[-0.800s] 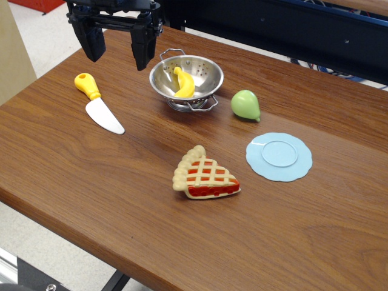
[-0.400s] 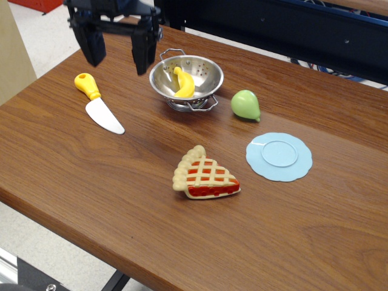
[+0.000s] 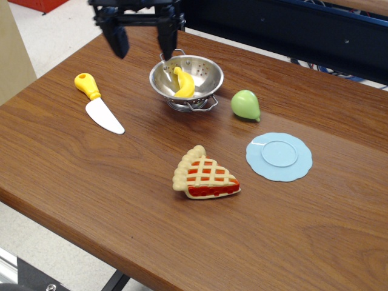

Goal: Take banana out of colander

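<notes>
A small yellow banana [image 3: 182,83] lies inside the shiny steel colander [image 3: 203,71] at the back middle of the wooden table. My gripper [image 3: 142,45] is open and empty, its two dark fingers pointing down. It hangs above the table just left of and behind the colander's rim, with its right finger [image 3: 166,42] close to the colander's back-left wire handle. It touches neither the banana nor the colander.
A yellow-handled white toy knife [image 3: 97,103] lies left of the colander. A green pear [image 3: 245,105] sits to its right, a light-blue plate [image 3: 279,156] further right and nearer. A pie slice [image 3: 204,175] lies mid-table. The table's front edge [image 3: 91,239] drops off.
My gripper has moved right and slightly back and up, from above the knife's area toward the colander's left rim. It stays open. The objects have not moved.
</notes>
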### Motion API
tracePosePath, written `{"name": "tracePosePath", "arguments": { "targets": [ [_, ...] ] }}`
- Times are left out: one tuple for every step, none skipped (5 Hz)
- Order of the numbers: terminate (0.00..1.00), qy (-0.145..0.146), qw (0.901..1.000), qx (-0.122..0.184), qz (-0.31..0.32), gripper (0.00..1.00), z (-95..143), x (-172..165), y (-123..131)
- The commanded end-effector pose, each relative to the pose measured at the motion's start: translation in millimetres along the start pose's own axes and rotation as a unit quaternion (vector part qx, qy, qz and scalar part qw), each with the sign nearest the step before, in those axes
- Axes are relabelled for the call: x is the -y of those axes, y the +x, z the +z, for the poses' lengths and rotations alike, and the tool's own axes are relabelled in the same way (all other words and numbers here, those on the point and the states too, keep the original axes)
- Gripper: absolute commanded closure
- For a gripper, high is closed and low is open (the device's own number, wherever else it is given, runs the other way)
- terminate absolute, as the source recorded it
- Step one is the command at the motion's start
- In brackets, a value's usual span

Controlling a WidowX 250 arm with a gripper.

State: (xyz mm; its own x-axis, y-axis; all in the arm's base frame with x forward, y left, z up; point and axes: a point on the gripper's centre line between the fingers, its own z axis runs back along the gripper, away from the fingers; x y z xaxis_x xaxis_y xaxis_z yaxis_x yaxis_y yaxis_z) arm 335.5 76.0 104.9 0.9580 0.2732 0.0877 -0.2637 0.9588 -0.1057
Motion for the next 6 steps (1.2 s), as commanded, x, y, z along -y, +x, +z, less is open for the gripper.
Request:
{"name": "tracePosePath", "arguments": {
  "targets": [
    [0.00, 0.003, 0.9979, 0.063, 0.012, 0.00, 4.7, 29.1, 43.3],
    [0.00, 0.033, 0.9963, 0.079, -0.005, 0.00, -9.3, 30.6, 49.9],
    [0.00, 0.069, 0.9933, 0.092, -0.011, 0.00, -27.6, 24.9, 50.2],
    [0.00, 0.070, 0.9935, 0.089, -0.012, 0.00, -39.0, 18.8, 46.0],
    [0.00, 0.065, 0.9950, 0.074, -0.015, 0.00, -43.6, 20.3, 39.9],
    [0.00, 0.060, 0.9955, 0.073, -0.008, 0.00, -49.6, 22.7, 37.1]
  ]
}}
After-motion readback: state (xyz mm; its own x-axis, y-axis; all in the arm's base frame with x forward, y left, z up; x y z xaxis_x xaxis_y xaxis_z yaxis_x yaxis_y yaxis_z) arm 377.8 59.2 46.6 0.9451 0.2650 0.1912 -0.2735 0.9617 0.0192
